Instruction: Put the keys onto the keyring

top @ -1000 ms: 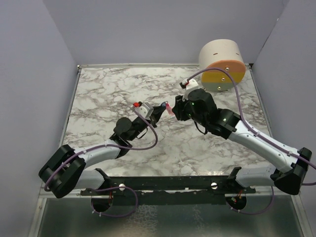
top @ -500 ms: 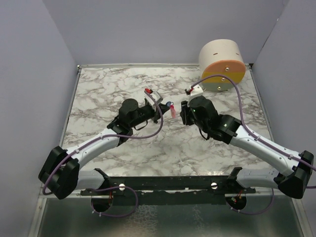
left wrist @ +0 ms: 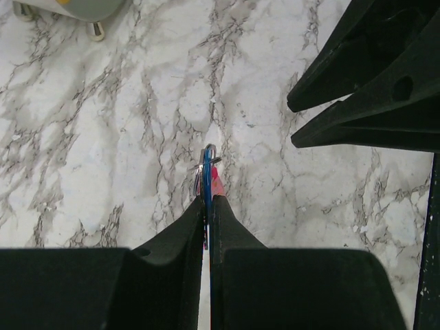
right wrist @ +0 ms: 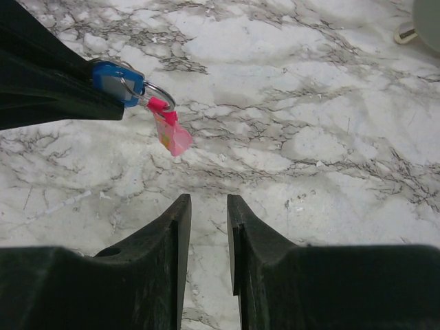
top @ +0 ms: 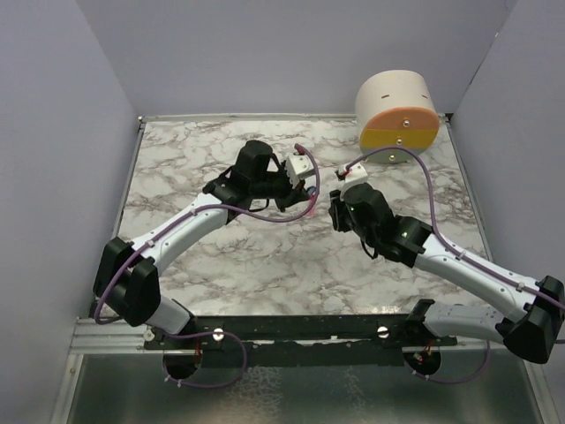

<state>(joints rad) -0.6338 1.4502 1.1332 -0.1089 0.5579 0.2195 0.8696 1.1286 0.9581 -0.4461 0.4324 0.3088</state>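
My left gripper (top: pixel 308 189) is shut on the blue head of the key (right wrist: pixel 113 77) and holds it above the marble table (top: pixel 194 159). The keyring's silver wire ring (right wrist: pixel 160 93) hangs from the key, with the pink tag (right wrist: pixel 171 132) dangling below it. In the left wrist view the key (left wrist: pixel 207 165) stands edge-on between the shut jaws, with ring and tag just past their tips. My right gripper (right wrist: pixel 205 206) is open by a narrow gap and empty, a short way right of the tag (top: pixel 311 205), not touching it. Its fingers (left wrist: pixel 371 75) show in the left wrist view.
A cream drum with an orange and yellow face (top: pixel 397 110) lies on its side at the back right; its edge shows in the left wrist view (left wrist: pixel 75 7). Lilac walls close in the table on the left, back and right.
My left gripper has moved slightly down and to the right, carrying the key, ring and tag with it. My right gripper has shifted slightly right and now sits clear of the pink tag.
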